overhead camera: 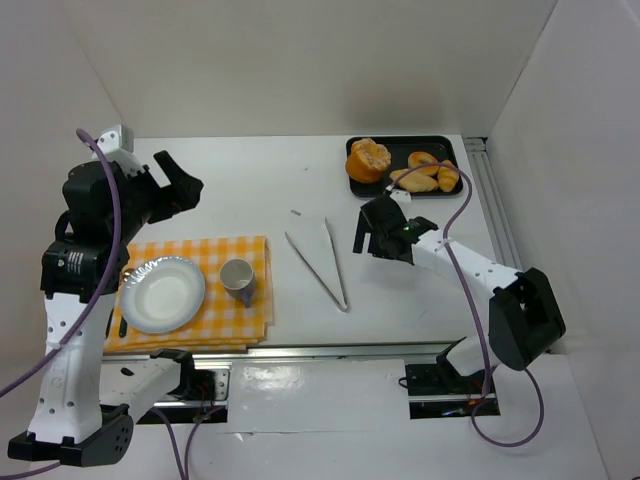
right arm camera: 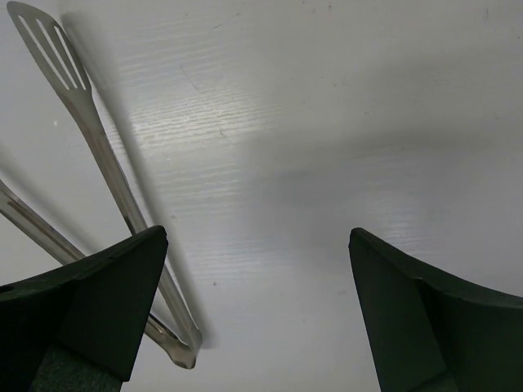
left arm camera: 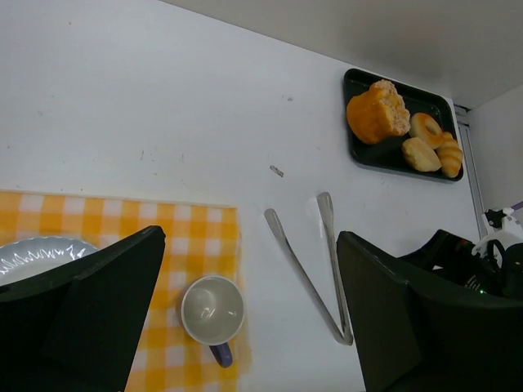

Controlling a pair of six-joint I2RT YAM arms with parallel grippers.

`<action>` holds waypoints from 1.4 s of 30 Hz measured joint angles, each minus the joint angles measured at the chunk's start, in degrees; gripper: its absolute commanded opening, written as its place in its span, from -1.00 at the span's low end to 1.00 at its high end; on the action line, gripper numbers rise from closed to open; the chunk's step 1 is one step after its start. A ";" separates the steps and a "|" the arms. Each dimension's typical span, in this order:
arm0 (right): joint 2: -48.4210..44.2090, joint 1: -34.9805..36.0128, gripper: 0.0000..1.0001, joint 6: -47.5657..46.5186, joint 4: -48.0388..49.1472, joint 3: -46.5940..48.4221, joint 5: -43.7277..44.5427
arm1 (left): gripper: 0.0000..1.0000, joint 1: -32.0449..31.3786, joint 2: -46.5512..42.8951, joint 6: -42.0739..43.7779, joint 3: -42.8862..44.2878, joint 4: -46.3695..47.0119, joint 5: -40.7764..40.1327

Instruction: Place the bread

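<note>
Bread rolls [overhead camera: 424, 181], long axes seemingly left-right on tray [overhead camera: 366, 190], left gripper [left arm camera: 249, 235], right gripper [right arm camera: 257, 235] spread wide, empty

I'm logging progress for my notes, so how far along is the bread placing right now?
Done: nothing yet. The plate is bare and all the bread sits in the black tray. In hand: nothing. The left gripper and the right gripper are both open, the right one low beside the untouched tongs. Left: probably grasp the tongs, then carry bread to the plate.
</note>
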 measured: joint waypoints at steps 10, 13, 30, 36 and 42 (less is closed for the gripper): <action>0.76 5.95 0.99 -3.23 0.98 -0.46 -0.11 | 1.00 0.00 0.00 0.04 -1.38 0.07 0.17; 0.28 10.60 0.99 -6.56 2.56 -2.25 -2.71 | 1.00 0.00 0.00 0.04 -1.38 0.13 0.22; 9.99 18.03 0.99 -16.33 6.25 -2.97 -8.72 | 1.00 0.00 0.07 0.22 -2.86 0.48 1.42; 12.24 17.55 0.94 -17.53 16.33 -2.97 -8.92 | 1.00 0.00 0.02 0.22 -3.87 0.74 1.70; 19.58 14.97 0.60 -18.08 22.12 0.26 -7.80 | 1.00 0.00 0.00 0.22 -4.55 0.85 1.73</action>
